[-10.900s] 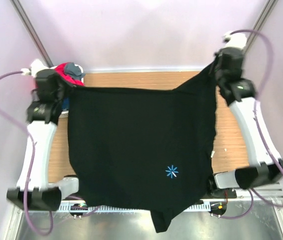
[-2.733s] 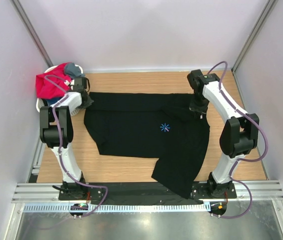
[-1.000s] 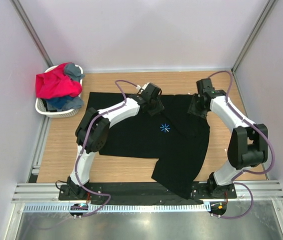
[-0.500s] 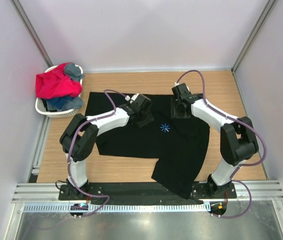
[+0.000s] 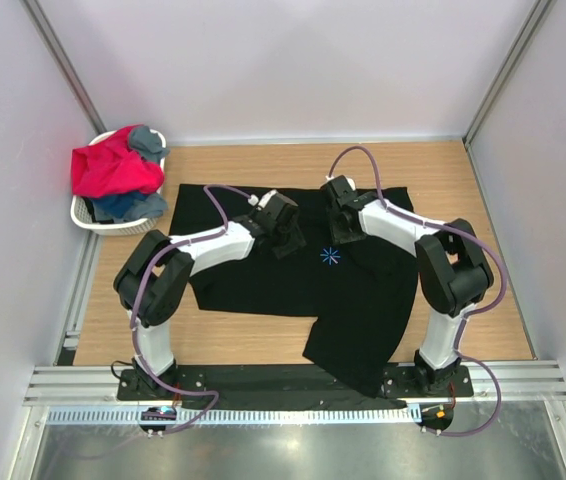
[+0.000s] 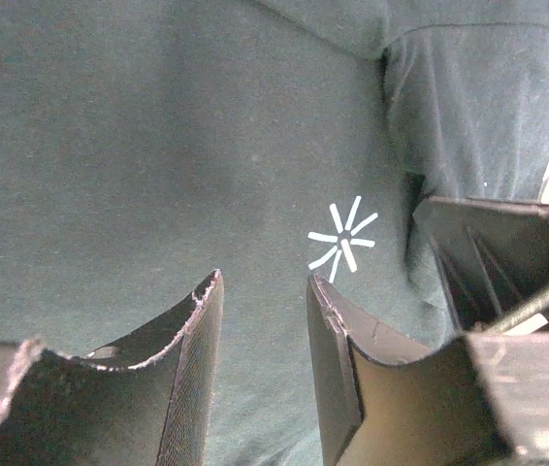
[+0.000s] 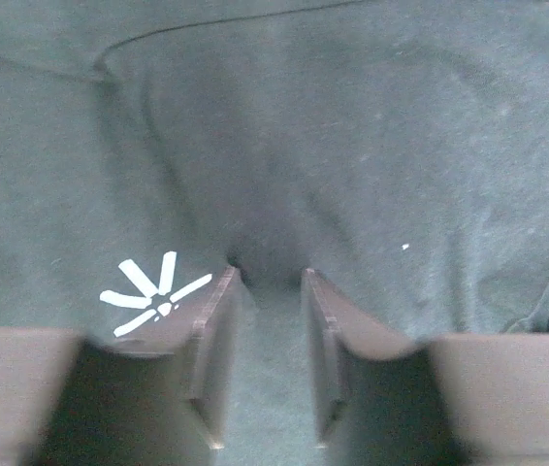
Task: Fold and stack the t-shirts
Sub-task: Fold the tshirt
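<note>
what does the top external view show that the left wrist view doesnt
Only top external: the white basket heaped with bright tees at the far left, and the wooden table. Only left wrist: the left hand seen close, fingers parted with nothing between them, low over the cloth. Both: the black t-shirt and its starburst print.

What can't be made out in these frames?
- Right wrist view: whether the right gripper, jaws apart, has gathered any of the black t-shirt; a dark pucker hides its tips.
- Top view: how many tees lie in the basket; the red tee covers them.
- Top view: the black t-shirt's near hem, lost against the black bar at the table edge.
</note>
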Tool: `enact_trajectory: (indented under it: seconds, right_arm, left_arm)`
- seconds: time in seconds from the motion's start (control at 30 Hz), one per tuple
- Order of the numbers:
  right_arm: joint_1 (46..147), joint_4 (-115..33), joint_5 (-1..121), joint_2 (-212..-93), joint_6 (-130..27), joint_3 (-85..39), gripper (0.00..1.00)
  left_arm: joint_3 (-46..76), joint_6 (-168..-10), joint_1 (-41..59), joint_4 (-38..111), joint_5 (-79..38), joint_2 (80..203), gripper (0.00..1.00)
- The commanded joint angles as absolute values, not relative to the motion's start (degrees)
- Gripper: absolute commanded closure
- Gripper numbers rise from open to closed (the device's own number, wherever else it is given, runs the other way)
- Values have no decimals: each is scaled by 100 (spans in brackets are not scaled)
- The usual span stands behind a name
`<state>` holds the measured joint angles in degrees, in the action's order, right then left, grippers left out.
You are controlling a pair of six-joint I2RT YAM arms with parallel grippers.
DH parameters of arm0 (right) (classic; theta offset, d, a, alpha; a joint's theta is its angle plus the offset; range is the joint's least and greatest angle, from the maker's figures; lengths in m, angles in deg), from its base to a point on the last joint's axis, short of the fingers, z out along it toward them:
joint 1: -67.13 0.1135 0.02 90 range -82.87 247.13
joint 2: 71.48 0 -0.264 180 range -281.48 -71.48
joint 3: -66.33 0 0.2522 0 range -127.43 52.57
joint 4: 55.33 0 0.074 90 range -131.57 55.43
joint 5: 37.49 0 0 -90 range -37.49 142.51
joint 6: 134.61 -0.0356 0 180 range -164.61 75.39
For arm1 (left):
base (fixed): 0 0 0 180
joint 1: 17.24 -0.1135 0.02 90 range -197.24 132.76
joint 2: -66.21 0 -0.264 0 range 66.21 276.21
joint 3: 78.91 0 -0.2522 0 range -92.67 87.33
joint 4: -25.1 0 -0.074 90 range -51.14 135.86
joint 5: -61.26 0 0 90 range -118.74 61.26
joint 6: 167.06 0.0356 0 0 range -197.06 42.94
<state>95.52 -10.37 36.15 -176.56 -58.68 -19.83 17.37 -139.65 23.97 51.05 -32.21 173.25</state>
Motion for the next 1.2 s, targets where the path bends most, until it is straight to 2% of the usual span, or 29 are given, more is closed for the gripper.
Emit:
enact_trajectory:
  seconds: [0.0, 0.13, 0.27, 0.47, 0.7, 0.93, 1.17]
  right_arm:
    - [9544, -1187, 3080, -17783, -5841, -2231, 64]
    - [9544, -1064, 3194, -17862, -5815, -2494, 74]
    - [9526, -985, 3168, -17906, -5753, -2644, 99]
    - [9237, -932, 3870, -17687, -5841, -2732, 99]
    - [8297, -932, 5494, -17476, -5885, -2478, 99]
    - [7944, -958, 5980, -17282, -5823, -2266, 99]
    - [7944, -1011, 6147, -17423, -5868, -2248, 99]
  left_arm:
    - [1780, -13937, 2389, 4616, -3042, 17097, 59]
    - [1912, -14131, 2389, 4143, -2971, 17036, 58]
    - [1842, -14192, 2389, 3922, -2901, 17097, 58]
    - [1640, -14438, 2390, 3264, -2611, 17589, 58]
    - [1421, -14623, 2512, 2121, -2470, 18230, 58]
    - [1025, -14509, 2609, 1303, -2593, 18802, 59]
    - [410, -14482, 2714, 1188, -2505, 19417, 59]
